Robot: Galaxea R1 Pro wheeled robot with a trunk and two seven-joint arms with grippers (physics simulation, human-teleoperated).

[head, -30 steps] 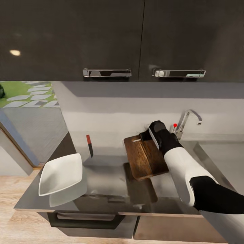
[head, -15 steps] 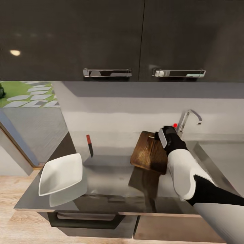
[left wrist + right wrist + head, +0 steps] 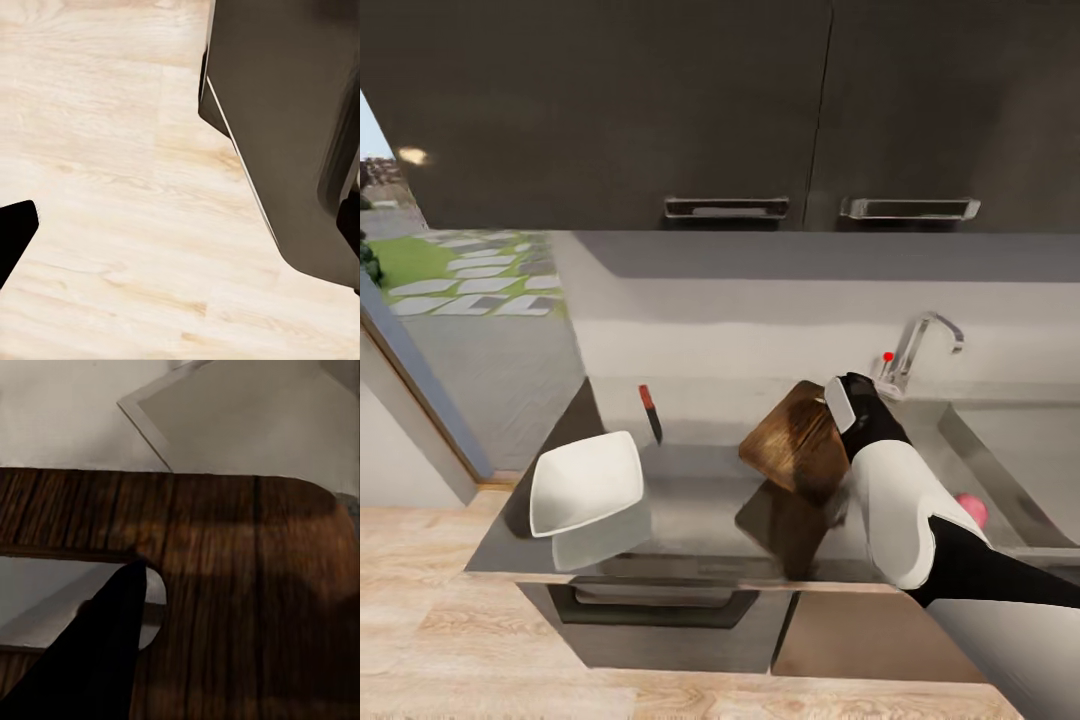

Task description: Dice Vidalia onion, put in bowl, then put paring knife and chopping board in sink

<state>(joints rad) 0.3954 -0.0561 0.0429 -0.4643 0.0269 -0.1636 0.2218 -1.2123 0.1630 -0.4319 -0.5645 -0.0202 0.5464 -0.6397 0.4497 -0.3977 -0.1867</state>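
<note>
Right gripper [image 3: 838, 405] jaws apparently hold the tilted dark-brown chopping board [image 3: 795, 440]; left jaws' state unclear.

Long grey glossy countertop [image 3: 690, 510] with a thin front edge, running along a pale wall, above dark drawer fronts and a light wooden floor [image 3: 460, 650]. Toward the left end, resting directly on it: white square bowl [image 3: 585, 483], mirrored in the shiny surface. Behind the bowl and a little to its right, near the wall: paring knife [image 3: 650, 411] with red-orange handle and slim dark blade. Set into the right end: stainless-steel sink [image 3: 1000, 470], bent chrome tap with a red knob at its back corner. Inside the basin, by the near rim: small pinkish-red Vidalia onion [image 3: 972, 510], partly hidden.
</note>
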